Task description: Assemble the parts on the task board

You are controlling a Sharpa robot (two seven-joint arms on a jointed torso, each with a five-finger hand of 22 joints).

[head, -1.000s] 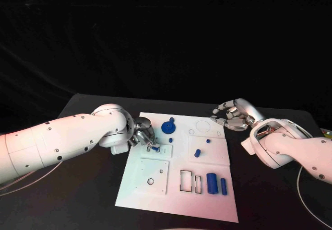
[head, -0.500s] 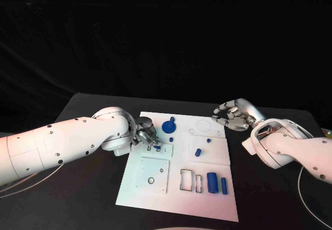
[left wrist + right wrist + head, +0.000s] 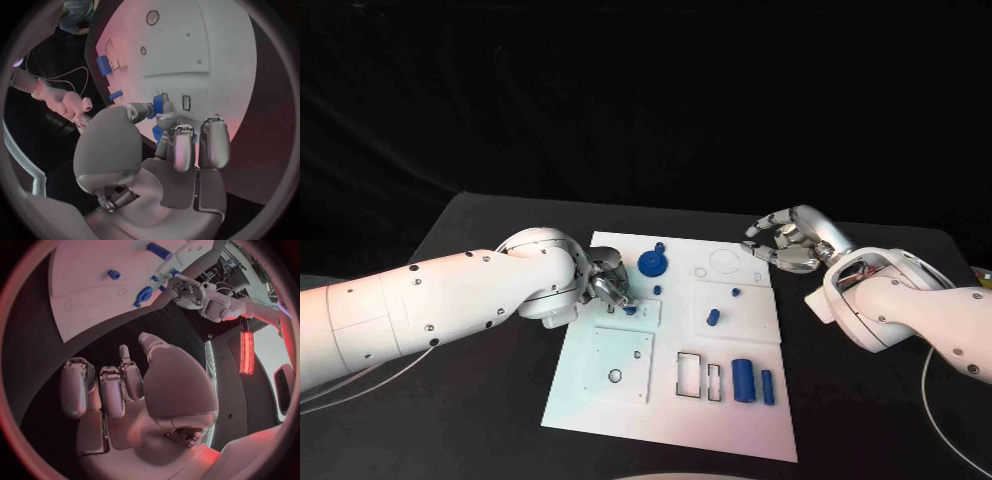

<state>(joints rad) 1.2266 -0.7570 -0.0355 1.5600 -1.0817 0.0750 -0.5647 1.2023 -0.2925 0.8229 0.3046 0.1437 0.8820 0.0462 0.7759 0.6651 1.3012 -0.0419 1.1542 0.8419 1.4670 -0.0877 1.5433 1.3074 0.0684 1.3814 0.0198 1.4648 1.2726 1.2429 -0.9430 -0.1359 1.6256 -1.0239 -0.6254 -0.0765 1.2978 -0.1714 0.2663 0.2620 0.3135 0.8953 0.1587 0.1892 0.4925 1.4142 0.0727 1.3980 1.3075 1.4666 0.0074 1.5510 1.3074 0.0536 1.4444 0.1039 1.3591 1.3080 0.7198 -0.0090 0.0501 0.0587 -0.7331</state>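
A white task board (image 3: 620, 385) lies in the middle of a black table (image 3: 473, 420), with the robot's two white arms reaching in from either side. The left hand (image 3: 606, 283) is down on the board's left part, its fingertips (image 3: 164, 107) closed around a small blue part (image 3: 629, 311) in a pinch; the left wrist view shows the blue piece (image 3: 157, 105) caught between thumb and finger just above the white surface, beside a small rectangular slot (image 3: 185, 103).

The right hand (image 3: 788, 243) hovers over the table just off the board's far right corner, fingers curled inward on nothing.

A blue gear-shaped part (image 3: 652, 265) sits at the far end of the board, near the left hand. A small blue peg (image 3: 734, 293) and a short blue cylinder (image 3: 713, 319) lie right of centre. Two longer blue blocks, one wide (image 3: 743, 381) and one narrow (image 3: 767, 387), stand side by side at the near right, next to two rectangular cutouts (image 3: 689, 375).
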